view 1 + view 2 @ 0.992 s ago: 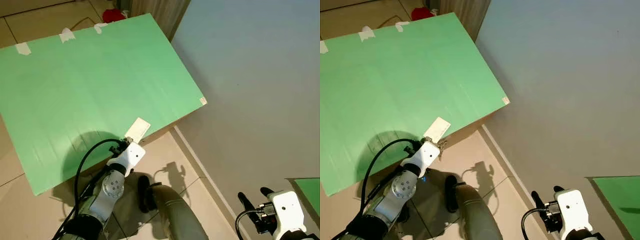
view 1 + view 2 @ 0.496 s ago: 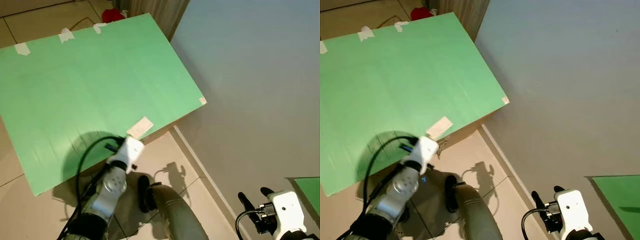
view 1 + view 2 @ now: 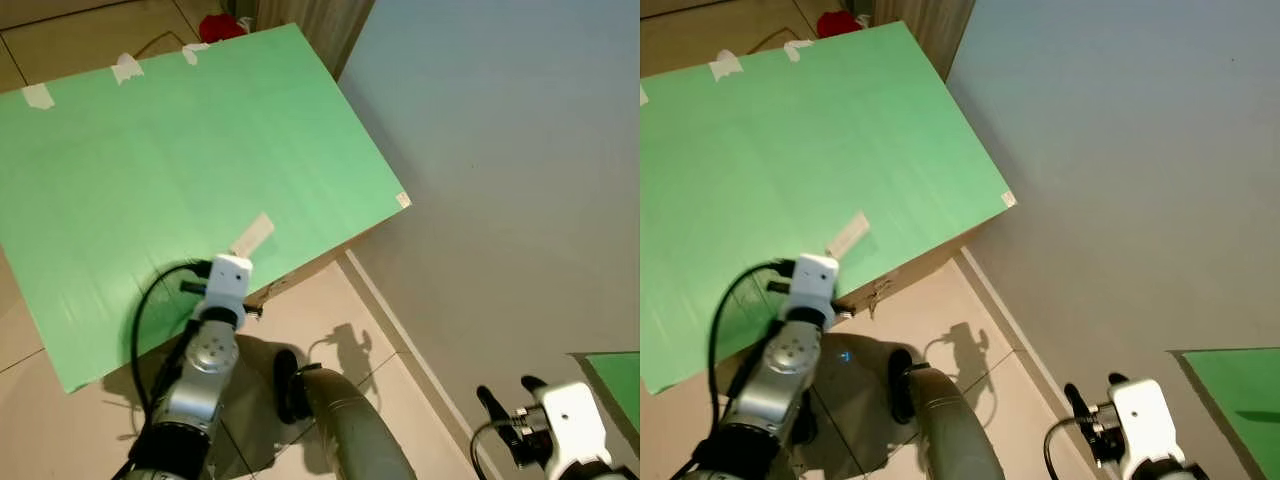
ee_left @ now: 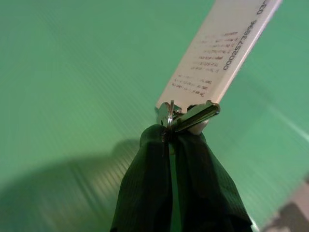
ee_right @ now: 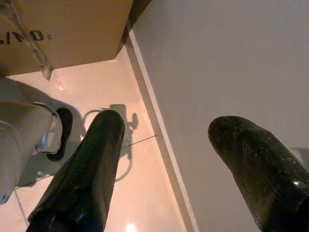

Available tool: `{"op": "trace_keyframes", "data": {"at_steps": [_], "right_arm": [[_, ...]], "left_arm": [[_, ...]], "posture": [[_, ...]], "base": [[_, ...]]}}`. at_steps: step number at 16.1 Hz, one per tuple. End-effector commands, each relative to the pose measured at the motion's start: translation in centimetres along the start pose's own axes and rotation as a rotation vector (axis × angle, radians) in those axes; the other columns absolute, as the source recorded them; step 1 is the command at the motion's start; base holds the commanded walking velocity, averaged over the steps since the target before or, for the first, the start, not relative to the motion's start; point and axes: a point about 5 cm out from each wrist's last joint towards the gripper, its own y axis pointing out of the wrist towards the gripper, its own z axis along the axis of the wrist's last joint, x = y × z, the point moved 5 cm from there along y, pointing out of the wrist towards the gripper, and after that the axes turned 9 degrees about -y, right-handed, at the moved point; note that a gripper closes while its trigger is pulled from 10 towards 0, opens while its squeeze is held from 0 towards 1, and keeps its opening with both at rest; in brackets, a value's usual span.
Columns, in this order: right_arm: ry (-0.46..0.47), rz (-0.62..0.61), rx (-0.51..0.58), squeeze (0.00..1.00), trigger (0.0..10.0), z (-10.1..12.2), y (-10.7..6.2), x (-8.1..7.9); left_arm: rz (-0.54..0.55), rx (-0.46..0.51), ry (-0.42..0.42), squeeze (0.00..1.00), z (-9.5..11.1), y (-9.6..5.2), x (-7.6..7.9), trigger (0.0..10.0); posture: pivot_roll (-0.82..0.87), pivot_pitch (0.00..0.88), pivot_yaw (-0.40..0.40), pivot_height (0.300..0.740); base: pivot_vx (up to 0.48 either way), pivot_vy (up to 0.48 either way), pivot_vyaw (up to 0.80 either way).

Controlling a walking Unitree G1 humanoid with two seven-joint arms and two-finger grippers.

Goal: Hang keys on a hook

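Left claw (image 4: 170,140) pinched shut on keys (image 4: 186,116), white tag (image 3: 252,235) trailing over green table (image 3: 150,160). Since a second ago my wrist has swung left, lifting the keys clear. No hook visible (must find it). Right claw (image 5: 169,164) spread open, idle near wall (image 3: 520,150).

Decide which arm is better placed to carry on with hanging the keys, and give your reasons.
Left. Its end effector is shut on the keys, with a white tag attached, over the green board. The right end effector is open, holding nothing, low beside the wall.
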Motion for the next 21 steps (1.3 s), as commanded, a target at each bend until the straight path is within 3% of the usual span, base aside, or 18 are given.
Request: {"op": "trace_keyframes", "data": {"at_steps": [1,5,7,8,9,10,11,17,18,19,20,21], "right_arm": [[0.001,-0.001,-0.037,0.00,10.0,-1.0,-0.1,0.0],[0.041,0.000,0.066,0.00,10.0,1.4,4.7,-1.4],[0.068,-0.004,0.135,0.00,10.0,3.5,7.8,-2.1],[0.073,-0.005,0.145,0.00,10.0,3.8,8.4,-2.3],[0.082,-0.012,0.168,0.00,10.0,4.6,9.5,-2.4],[0.087,-0.016,0.182,0.00,10.0,5.1,10.2,-2.5],[0.104,-0.020,0.239,0.00,10.0,7.0,11.7,-2.6],[0.122,-0.041,0.303,0.00,10.0,9.1,13.7,-2.7],[0.125,-0.048,0.303,0.00,10.0,8.8,13.8,-2.8],[0.126,-0.050,0.303,0.00,10.0,8.7,13.8,-2.8],[0.127,-0.052,0.301,0.00,10.0,8.5,13.7,-2.9],[0.129,-0.053,0.299,0.00,10.0,8.2,13.6,-3.0]], "left_arm": [[-0.040,0.009,-0.008,0.00,0.2,-0.6,0.6,0.0],[-0.083,0.131,0.049,0.00,4.6,-0.1,-1.3,0.0],[0.016,0.174,0.123,0.00,6.8,1.0,-4.8,0.0],[0.044,0.172,0.142,0.00,7.0,1.4,-5.8,0.0],[0.117,0.178,0.217,0.00,7.7,2.2,-8.3,0.0],[0.148,0.181,0.246,0.00,8.2,2.5,-9.5,0.0],[0.160,0.230,0.358,0.00,10.6,3.2,-10.7,0.0],[0.132,0.201,0.377,0.00,10.4,4.3,-10.4,0.0],[0.123,0.183,0.390,0.00,9.9,4.7,-10.2,6.0],[0.118,0.176,0.396,0.00,9.7,4.9,-10.1,6.0],[0.091,0.143,0.378,0.00,8.9,5.3,-9.7,10.0],[0.072,0.112,0.354,0.00,8.1,5.7,-9.2,10.0]], "posture": [[-0.27,0.365,-0.306,0.736],[-0.12,0.255,-0.223,0.736],[-0.07,0.198,-0.190,0.736],[-0.05,0.176,-0.178,0.736],[-0.03,0.140,-0.162,0.736],[-0.03,0.122,-0.153,0.736],[-0.01,0.080,-0.130,0.736],[0.00,0.025,-0.089,0.736],[0.00,0.024,-0.083,0.736],[0.00,0.024,-0.083,0.736],[-0.01,0.031,-0.082,0.736],[-0.02,0.047,-0.086,0.736]], "base": [[0.000,0.000,0.00],[0.000,0.000,0.00],[0.000,0.000,0.00],[0.000,0.000,0.00],[0.000,0.000,0.00],[0.000,0.000,0.00],[0.000,0.000,0.00],[0.000,0.000,0.00],[0.000,0.000,0.00],[0.000,0.000,0.00],[0.000,0.000,0.00],[0.000,0.000,0.00]]}}
